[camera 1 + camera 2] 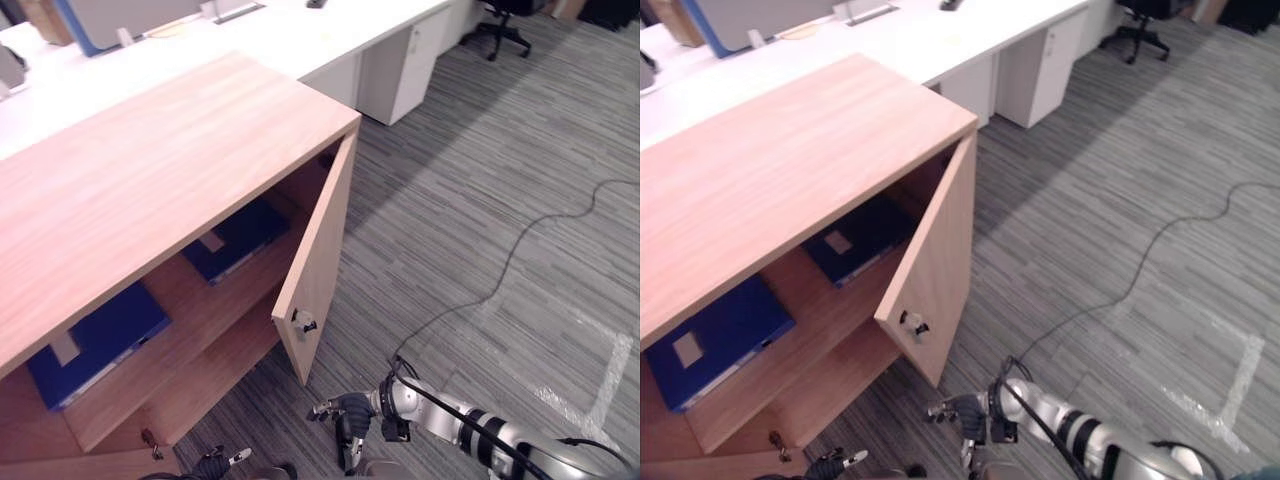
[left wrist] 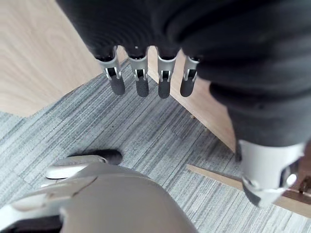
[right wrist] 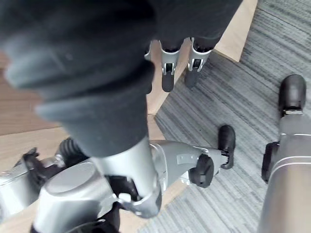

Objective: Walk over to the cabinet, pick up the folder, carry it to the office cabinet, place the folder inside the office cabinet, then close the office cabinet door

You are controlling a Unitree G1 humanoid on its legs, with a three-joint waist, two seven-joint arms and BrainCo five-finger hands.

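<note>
Two blue folders lie flat on the upper shelf of the single wooden cabinet point(image 1: 150, 170), the left folder point(image 1: 100, 340) and the right folder point(image 1: 235, 240) partly behind its right door point(image 1: 320, 260), which stands ajar. The robot's right hand point(image 1: 345, 412) hangs low over the grey carpet point(image 1: 480, 180) below the door's bottom corner, and the left hand point(image 2: 160, 29) hangs by the cabinet's base. Both hands' fingers point(image 2: 142, 82) are straight and relaxed, holding nothing, well apart from either folder.

I see the wooden office cabinet point(image 1: 790, 150) on the left, its right door point(image 1: 935, 270) swung open, with a small metal knob point(image 1: 913, 324) on it. Two blue folders point(image 1: 720, 340) point(image 1: 855, 240) lie flat on the upper shelf, well apart. My right hand point(image 1: 958, 410) hangs empty, just nearer than the door's lower corner.
</note>
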